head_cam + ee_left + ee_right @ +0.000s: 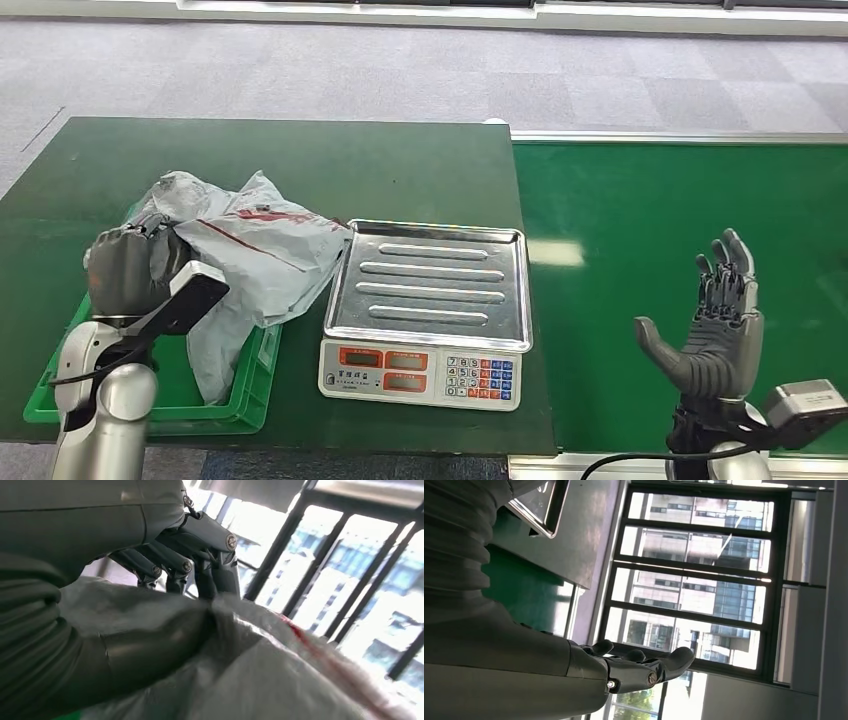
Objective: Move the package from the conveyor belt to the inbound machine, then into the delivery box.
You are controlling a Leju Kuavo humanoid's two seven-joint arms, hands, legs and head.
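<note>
A crumpled grey plastic package (250,255) with red print lies over the green delivery box (255,385) at the left, one corner draped toward the scale. My left hand (130,268) grips its near left side; in the left wrist view the thumb and fingers (200,565) pinch a fold of the package (260,675). The inbound machine, a scale with a steel tray (432,283), stands bare in the middle. My right hand (712,325) hovers with fingers spread above the green conveyor belt (680,220), holding nothing, and its fingers (644,667) show against the windows.
The dark green table (300,170) carries the box and scale. The scale's keypad (480,378) faces me near the table's front edge. Grey carpet lies beyond the table and belt.
</note>
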